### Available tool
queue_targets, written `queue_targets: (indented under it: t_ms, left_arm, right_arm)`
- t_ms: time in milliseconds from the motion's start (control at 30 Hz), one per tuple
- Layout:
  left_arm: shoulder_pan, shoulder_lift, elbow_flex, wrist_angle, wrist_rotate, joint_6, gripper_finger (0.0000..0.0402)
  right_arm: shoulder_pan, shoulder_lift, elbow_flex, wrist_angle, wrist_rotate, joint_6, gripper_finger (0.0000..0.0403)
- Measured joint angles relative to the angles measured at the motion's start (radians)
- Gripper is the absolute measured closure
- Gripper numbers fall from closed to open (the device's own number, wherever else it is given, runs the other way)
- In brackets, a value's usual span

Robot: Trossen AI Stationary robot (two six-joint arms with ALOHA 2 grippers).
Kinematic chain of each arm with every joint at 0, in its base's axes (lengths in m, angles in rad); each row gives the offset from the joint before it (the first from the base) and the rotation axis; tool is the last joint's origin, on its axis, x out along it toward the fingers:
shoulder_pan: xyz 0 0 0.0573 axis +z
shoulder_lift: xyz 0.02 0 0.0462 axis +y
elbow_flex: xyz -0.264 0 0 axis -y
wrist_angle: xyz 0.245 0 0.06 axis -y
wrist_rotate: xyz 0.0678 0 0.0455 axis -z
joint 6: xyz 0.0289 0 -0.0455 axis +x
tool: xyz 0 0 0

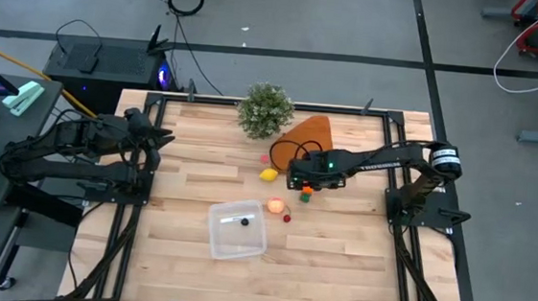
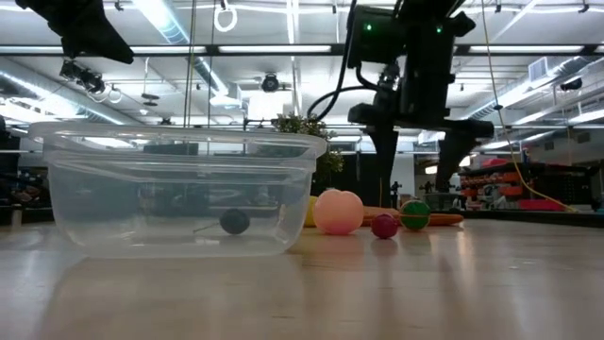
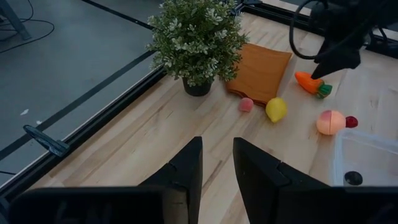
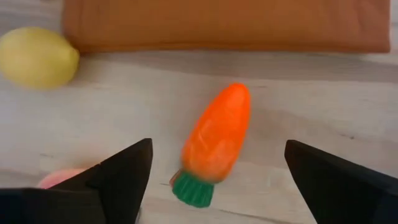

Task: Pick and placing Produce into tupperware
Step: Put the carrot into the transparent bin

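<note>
Right end effector (image 4: 217, 168) spread wide, I hover over carrot (image 4: 214, 140) on bench beside lemon (image 4: 37, 57) | tupperware (image 1: 237, 230) well apart | risk: tapered carrot squirts from fingers | left end effector (image 3: 216, 171) parked, narrowly parted.

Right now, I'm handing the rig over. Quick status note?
Right gripper: open, poised over the carrot, fingers either side, not touching.
Left gripper: slightly open, parked at the table's left edge, holding nothing.
Tupperware: near front centre, holding one small dark piece.
On the table: lemon, peach-pink ball, small red ball, small pink piece beside the orange cloth.
Done: one piece placed.
Left: likely carrot next, then the others.
</note>
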Motion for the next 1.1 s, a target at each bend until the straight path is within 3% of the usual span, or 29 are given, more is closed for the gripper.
queue_targets:
  t_ms: [467, 1100]
  left_arm:
    - [0.000, 0.000, 0.000, 0.000, 0.000, 0.000, 0.0309]
    - [0.000, 0.000, 0.000, 0.007, 0.000, 0.000, 0.0306]
  right_arm:
    - [0.000, 0.096, 0.000, 0.036, -0.011, 0.129, 0.0089]
    - [-0.002, 0.126, 0.000, 0.044, -0.010, 0.155, 0.0121]
